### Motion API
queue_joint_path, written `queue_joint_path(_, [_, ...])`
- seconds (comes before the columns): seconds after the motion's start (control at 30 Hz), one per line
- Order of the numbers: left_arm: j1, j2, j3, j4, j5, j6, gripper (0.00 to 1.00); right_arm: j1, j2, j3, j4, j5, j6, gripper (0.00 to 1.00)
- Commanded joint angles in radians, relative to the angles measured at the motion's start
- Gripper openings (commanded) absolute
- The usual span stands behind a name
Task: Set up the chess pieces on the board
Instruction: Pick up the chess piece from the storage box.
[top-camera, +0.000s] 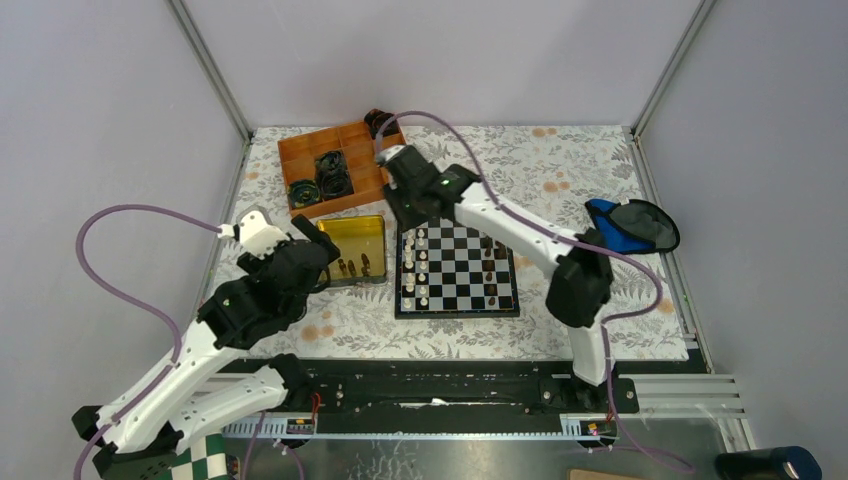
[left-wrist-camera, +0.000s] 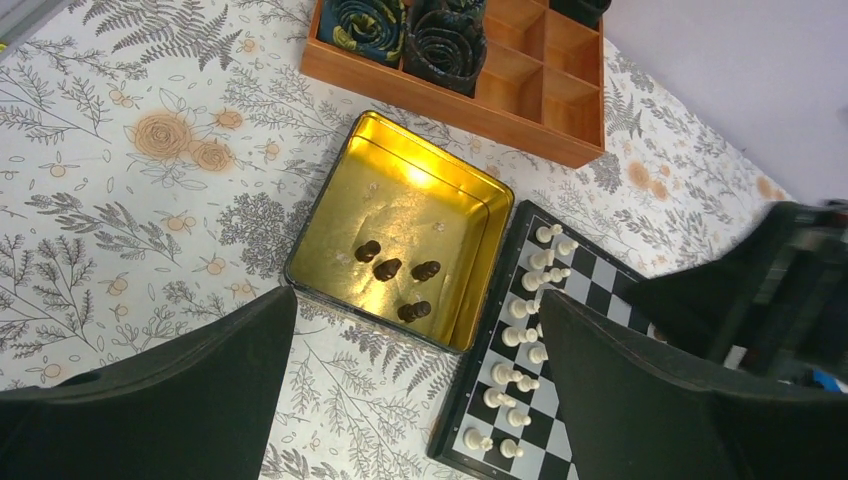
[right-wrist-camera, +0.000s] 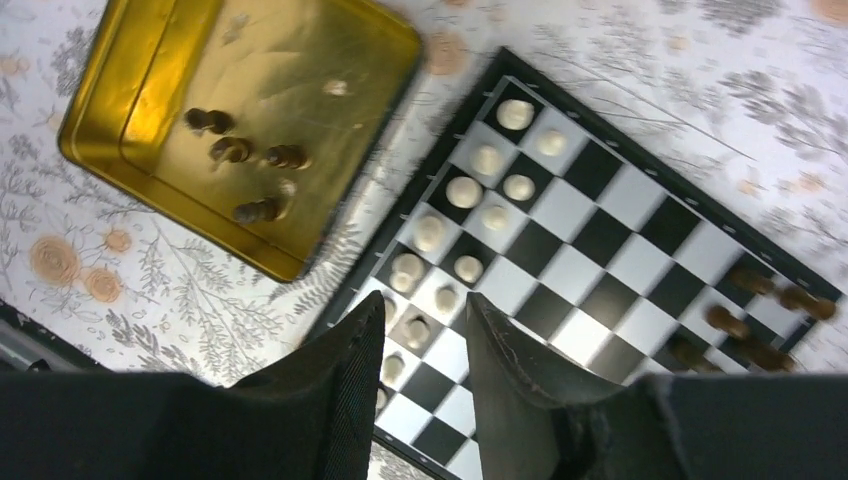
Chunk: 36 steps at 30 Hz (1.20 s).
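Where the right wrist view looks down, the right claw (right-wrist-camera: 425, 305) sits at the bottom centre of the frame. Its fingers are parted by a narrow gap with nothing pinched in it; only squares of the board (right-wrist-camera: 600, 235) and a few white chess pieces show through. White chess pieces (right-wrist-camera: 465, 190) stand in two files running from between the fingers toward the upper middle. One or two of them are right beside the left fingertip. More dark pieces on the board's far side, at the right edge of the frame, are blurred. A gold tin (right-wrist-camera: 280, 60) fills the upper left, touching or just beside the board's edge, and four dark chess pieces (right-wrist-camera: 250, 150) lie in it.

In the left wrist view, the left claw (left-wrist-camera: 418, 330) is spread wide and holds nothing. One finger is at the lower left and the other at the lower right. The tin sits in the middle of the frame, just above the gap between them, with the four dark pieces near its lower rim. The board is at the lower right, partly hidden behind the right-hand finger.

From above, the board lies at the centre of the floral-covered bench (top-camera: 560, 160), the tin to its left, and an orange tray (top-camera: 305, 150) holding dark coils at the upper left.
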Motion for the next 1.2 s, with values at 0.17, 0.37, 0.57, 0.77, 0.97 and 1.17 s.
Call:
queue_joint_path(0.17, [0.006, -0.062, 0.053, -0.072, -0.003, 0.004, 0.99, 0.154, 0.208, 0.229, -0.052, -0.05, -0.027, 0.4])
queue_joint_path(0.37, [0.006, -0.087, 0.055, -0.088, 0.001, 0.0, 0.99, 0.19, 0.283, 0.276, -0.047, -0.074, -0.013, 0.39])
queue_joint_path(0.57, [0.006, -0.101, 0.048, -0.089, 0.003, 0.003, 0.99, 0.205, 0.336, 0.3, -0.034, -0.081, -0.007, 0.39])
queue_joint_path(0.77, [0.006, -0.094, 0.049, -0.087, 0.002, 0.011, 0.99, 0.206, 0.374, 0.308, -0.019, -0.085, -0.005, 0.4])
queue_joint_path(0.97, [0.006, -0.095, 0.044, -0.076, 0.0, 0.02, 0.99, 0.205, 0.414, 0.345, -0.022, -0.092, -0.007, 0.4])
queue_joint_path(1.17, [0.006, -0.095, 0.034, -0.066, 0.003, 0.026, 0.99, 0.206, 0.446, 0.385, -0.034, -0.101, -0.008, 0.4])
